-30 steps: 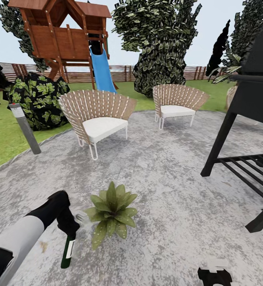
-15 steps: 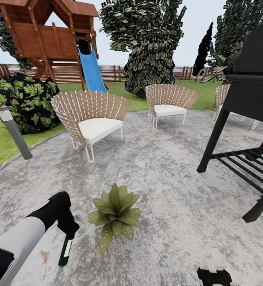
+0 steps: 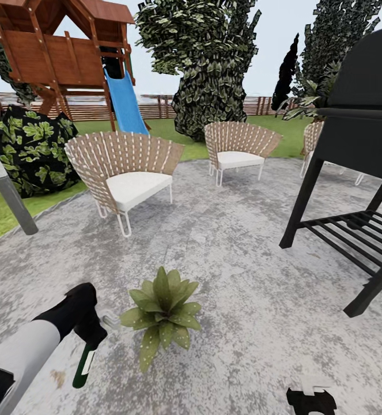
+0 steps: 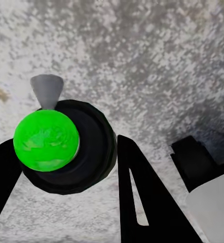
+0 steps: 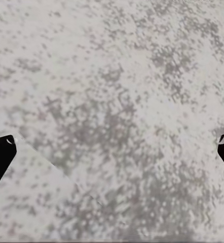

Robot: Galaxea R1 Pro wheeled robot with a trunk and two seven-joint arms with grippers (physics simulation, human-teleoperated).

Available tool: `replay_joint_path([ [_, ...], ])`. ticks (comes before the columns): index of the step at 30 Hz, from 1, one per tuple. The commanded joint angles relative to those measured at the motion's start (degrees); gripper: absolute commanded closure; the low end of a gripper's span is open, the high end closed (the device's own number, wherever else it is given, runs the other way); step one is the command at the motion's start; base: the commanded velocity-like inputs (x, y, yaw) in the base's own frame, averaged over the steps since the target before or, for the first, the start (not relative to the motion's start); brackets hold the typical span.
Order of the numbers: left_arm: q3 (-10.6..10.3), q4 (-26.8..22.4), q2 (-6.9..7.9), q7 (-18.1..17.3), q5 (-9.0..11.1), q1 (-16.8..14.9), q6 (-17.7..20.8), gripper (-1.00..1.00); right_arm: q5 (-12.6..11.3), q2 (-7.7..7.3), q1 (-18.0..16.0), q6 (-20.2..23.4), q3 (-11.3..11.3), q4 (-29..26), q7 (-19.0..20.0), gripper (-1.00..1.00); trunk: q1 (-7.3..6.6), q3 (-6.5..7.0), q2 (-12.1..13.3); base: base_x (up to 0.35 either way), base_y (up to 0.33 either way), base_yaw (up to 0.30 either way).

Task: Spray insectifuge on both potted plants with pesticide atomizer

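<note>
Jaws: our left gripper [image 3: 90, 340] is closed on the pesticide atomizer [image 3: 82, 364], whose dark body hangs below the grip with the white nozzle turned toward the potted plant [image 3: 161, 311]; in the left wrist view the two dark fingers [image 4: 147, 202] flank the bottle's round top [image 4: 47, 140], rendered bright green there. Our right gripper [image 3: 311, 397] sits low at the frame edge, and in its wrist view the fingertips [image 5: 0, 157] stand wide apart over bare patio [image 5: 112, 121], holding nothing.

Change: over the last second the whole head view has slid leftward, so the chairs [image 3: 124, 173], slide [image 3: 123, 104] and grill [image 3: 352, 173] shift together; we read this as camera or base motion, not as movement of the things. The left arm has dropped slightly and the bottle now hangs a little further from the rosette.

Implication: one plant sits just beside the nozzle, so we judge spraying of it to be at hand.
</note>
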Motion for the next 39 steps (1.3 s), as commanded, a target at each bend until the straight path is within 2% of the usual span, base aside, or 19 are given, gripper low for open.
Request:
replay_joint_path([
  [1, -0.11, -0.18, -0.06, -0.58, -0.53, 0.05, 0.29, 1.00, 0.54, -0.01, -0.07, -0.29, -0.47, 0.11, -0.13, -1.00, -0.01, -0.05, -0.02, 0.000, 0.197, 0.000],
  [6, 0.45, -0.25, -0.19, -0.55, -0.54, 0.16, 0.36, 1.00, 0.54, -0.04, -0.07, -0.29, -0.53, 0.10, -0.13, -1.00, -0.01, 0.00, -0.02, 0.000, 0.305, -0.066],
  [16, 0.27, -0.25, -0.26, -0.48, -0.15, 0.20, 0.44, 1.00, 0.54, -0.04, -0.07, -0.29, -0.56, 0.05, -0.13, -1.00, -0.01, 0.28, -0.02, 0.083, 0.309, -0.245],
  [20, 0.06, -0.23, -0.25, -0.47, -0.24, 0.44, 0.30, 1.00, 0.60, -0.10, -0.07, -0.37, -0.48, 0.07, -0.13, -1.00, -0.01, 0.29, -0.02, 0.146, 0.060, -0.036],
  [23, -0.13, -0.32, -0.24, 0.10, -0.51, 3.29, 0.10, 1.00, 0.71, -0.13, -0.07, -0.53, -0.39, 0.18, -0.11, -1.00, -0.01, 0.29, -0.02, 0.018, 0.007, -0.004],
  [25, -0.12, -0.28, -0.15, 0.55, -0.52, 3.99, 0.04, 1.00, 0.71, -0.13, -0.07, -0.48, -0.39, 0.19, -0.07, -1.00, -0.01, 0.29, -0.02, 0.003, 0.001, -0.001],
  [29, 0.22, -0.32, -0.29, 0.81, -0.20, 4.32, -1.79, 1.00, 0.56, 0.08, -0.07, -0.44, -0.43, 0.19, -0.13, -1.00, -0.01, 0.29, -0.02, 0.000, 0.000, 0.000],
  [34, 0.37, -0.42, -1.49, 0.84, 0.03, 4.33, -2.09, 1.00, 0.54, 0.12, -0.07, -0.39, -0.47, 0.19, -0.13, -1.00, -0.01, 0.31, -0.02, 0.000, 0.000, -0.009],
  [39, 0.30, -0.43, -1.59, 0.84, -0.02, 4.33, -2.10, 1.00, 0.54, 0.05, -0.07, -0.38, -0.72, 0.19, -0.12, -1.00, -0.01, 0.47, -0.02, -0.094, 0.005, -0.194],
])
